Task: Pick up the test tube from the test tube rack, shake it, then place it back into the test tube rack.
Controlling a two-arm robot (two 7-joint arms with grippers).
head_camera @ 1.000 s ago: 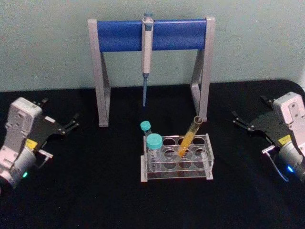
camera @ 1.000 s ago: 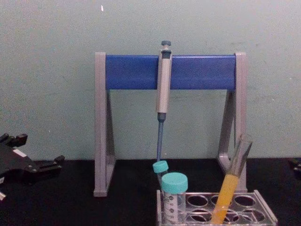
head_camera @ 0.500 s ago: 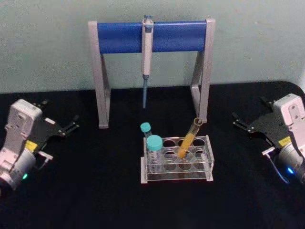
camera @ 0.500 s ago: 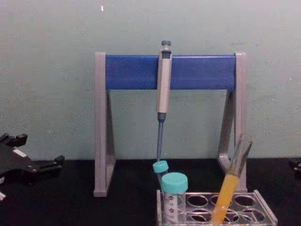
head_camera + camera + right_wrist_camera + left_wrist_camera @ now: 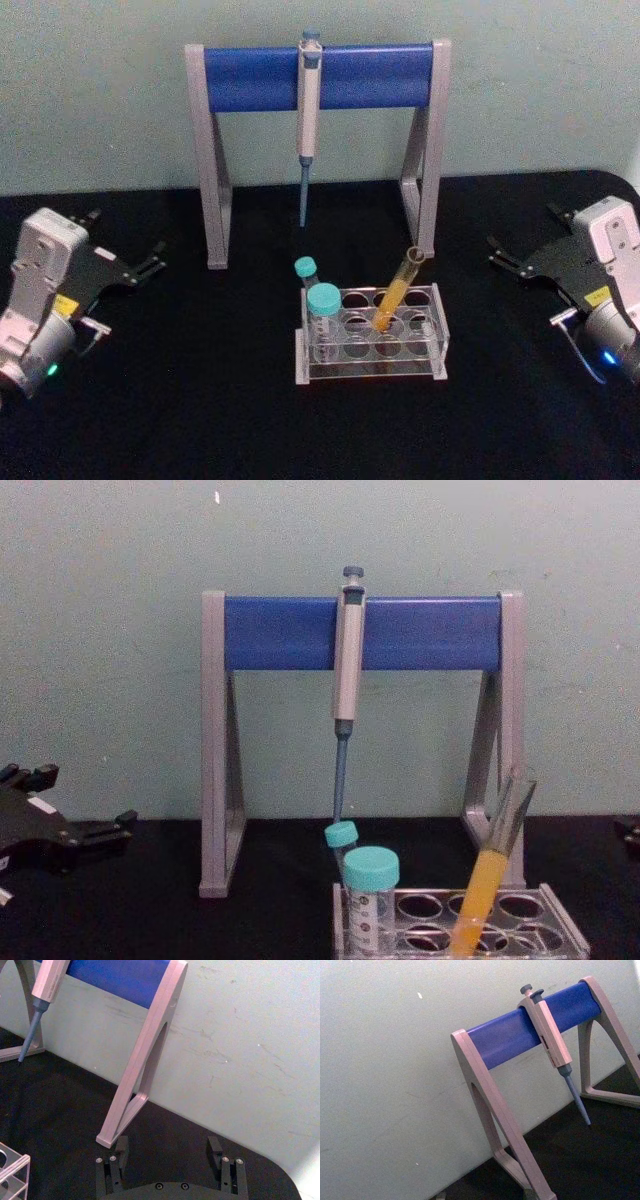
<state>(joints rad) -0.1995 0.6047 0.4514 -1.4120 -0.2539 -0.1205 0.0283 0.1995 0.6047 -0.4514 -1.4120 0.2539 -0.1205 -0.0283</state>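
Glass test tube (image 5: pixel 398 290): stands in the rack (image 5: pixel 370 366), tilted, open mouth toward the right rear; orange-yellow liquid in its lower half.
Rack position: middle of the black worktop (image 5: pixel 200 400), in front of the stand (image 5: pixel 260 78).
Rack, left end: wide teal-capped tube (image 5: pixel 322 305), with a thin teal-capped tube (image 5: pixel 306 270) behind it; both apart from the test tube.
Stand: near the rear edge; pipette (image 5: pixel 308 100) hangs from its blue bar; right leg just behind the test tube's mouth.
Left gripper (image 5: pixel 125 240): near the left edge, jaws apart, empty, well apart from the rack.
Right gripper (image 5: pixel 520 228): near the right edge, jaws apart, empty.
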